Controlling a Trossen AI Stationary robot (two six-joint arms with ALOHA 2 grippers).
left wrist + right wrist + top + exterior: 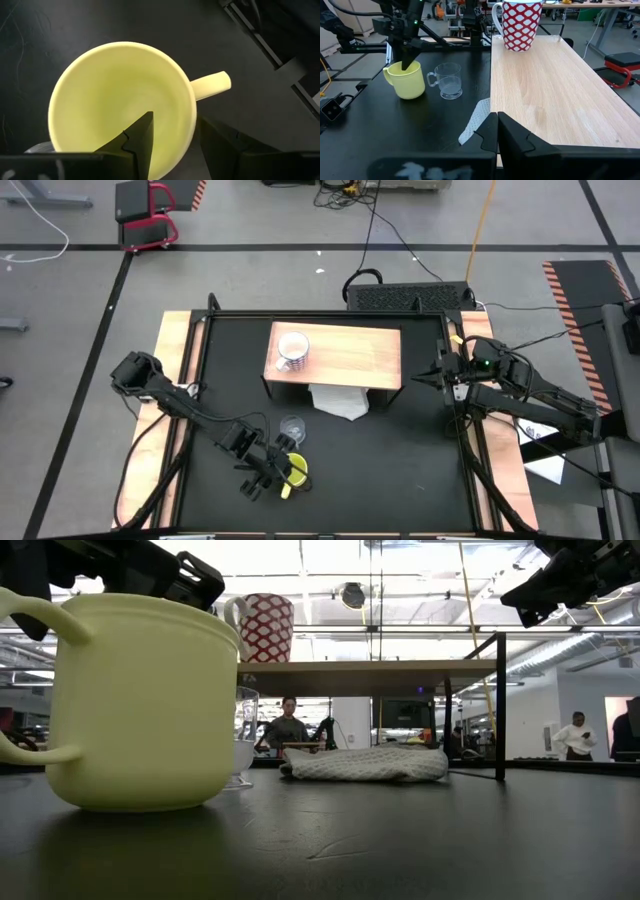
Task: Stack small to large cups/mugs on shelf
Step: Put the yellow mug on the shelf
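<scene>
The yellow mug stands upright on its base on the black table near the front edge. My left gripper hangs over it, open, one finger inside the mug and one outside its wall, next to the handle. A clear glass cup stands on the table just beyond it. A white mug with a red pattern stands on the left end of the wooden shelf. My right gripper waits shut by the shelf's right end. My left gripper comes from above, slanting down, and straddles the yellow mug's rim beside the handle, one finger inside and one outside. Whether either finger touches the wall I cannot tell. The mug rests on the table.
A crumpled white cloth lies on the table under the shelf's front edge. Light wooden strips run along both sides of the table. The shelf top right of the patterned mug is bare wood. People show in the room behind.
</scene>
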